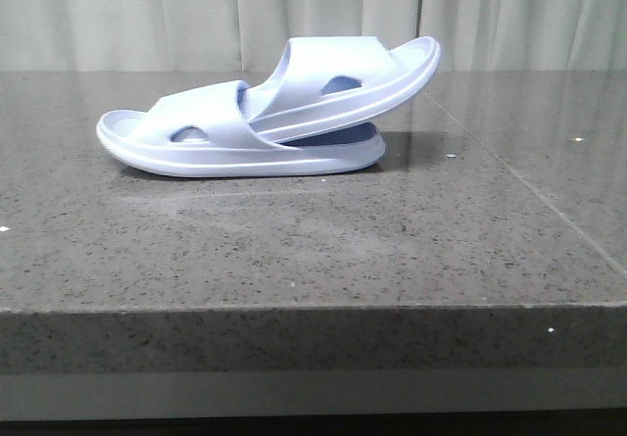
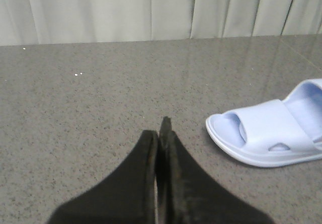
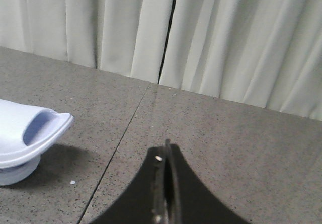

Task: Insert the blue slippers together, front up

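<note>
Two pale lavender-blue slippers lie on the grey stone table in the front view. The lower slipper [image 1: 196, 147] lies flat. The upper slipper [image 1: 343, 88] is pushed under the lower one's strap and tilts up to the right. The lower slipper's end shows in the left wrist view [image 2: 266, 133], and the upper slipper's raised end shows in the right wrist view [image 3: 30, 133]. My left gripper [image 2: 162, 128] is shut and empty, apart from the slippers. My right gripper [image 3: 166, 151] is shut and empty, also apart from them. Neither arm shows in the front view.
The grey speckled table [image 1: 294, 250] has its front edge near the camera. A seam [image 1: 529, 171] runs across the tabletop on the right. Pale curtains [image 1: 196, 15] hang behind the table.
</note>
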